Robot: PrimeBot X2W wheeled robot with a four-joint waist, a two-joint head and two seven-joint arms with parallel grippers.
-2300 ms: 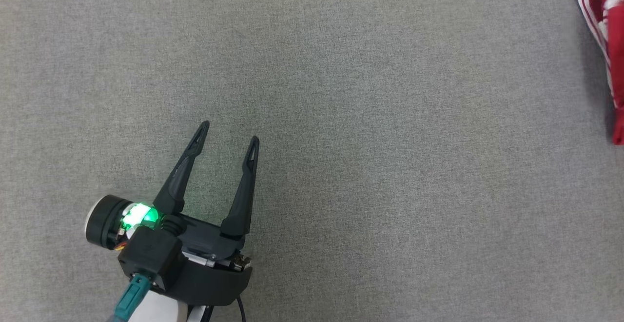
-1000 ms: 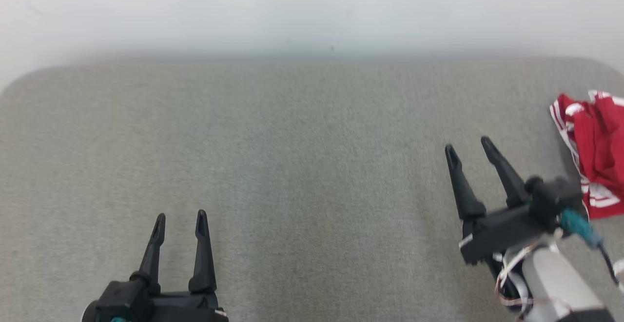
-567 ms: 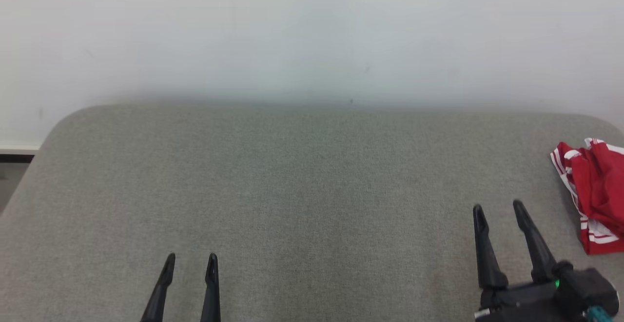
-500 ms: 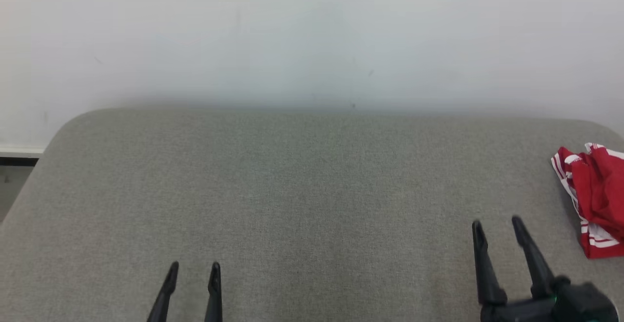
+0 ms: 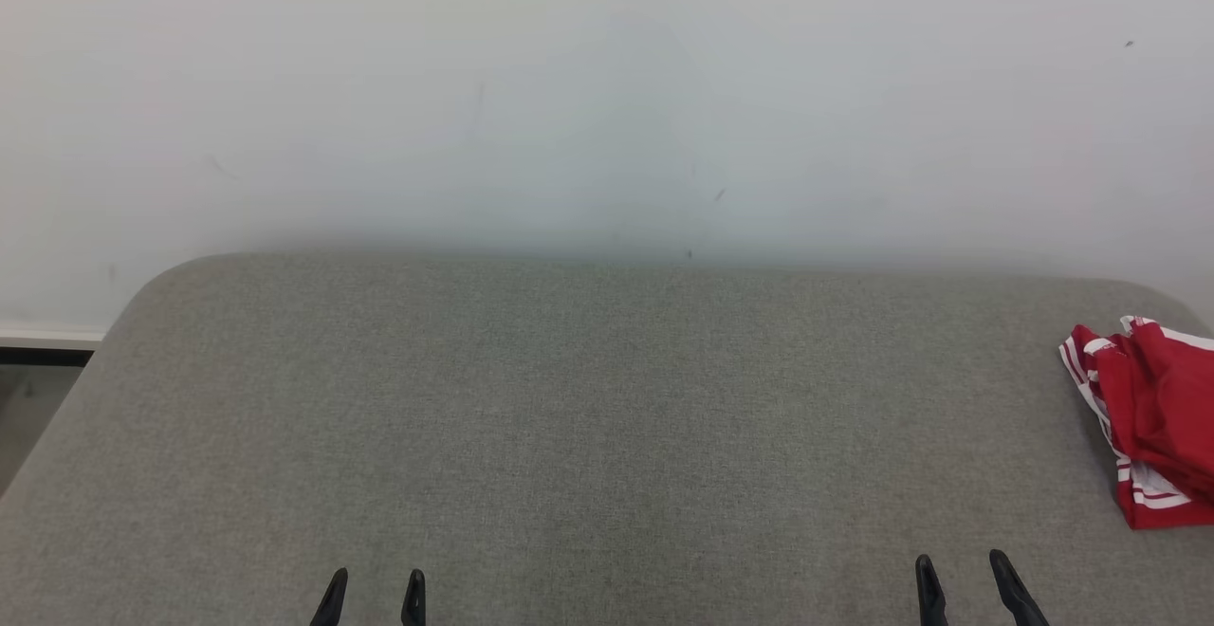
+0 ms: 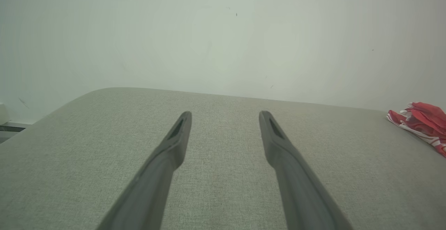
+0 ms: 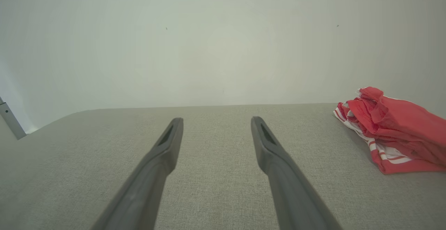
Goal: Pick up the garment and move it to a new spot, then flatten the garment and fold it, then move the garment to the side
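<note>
Both end effectors, left and right, are spread and empty. The folded garment is set at the table's right edge. Final step judged complete; no further grasp appears needed.

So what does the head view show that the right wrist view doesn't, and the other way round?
Head view: the left gripper, open, at the bottom edge, plus a dark strip below the wall beside the table's left corner. Right wrist view: a grey metal bar at the far left. Both: the open right gripper, the grey table, the white wall and the red striped garment lying at the table's right end.
</note>
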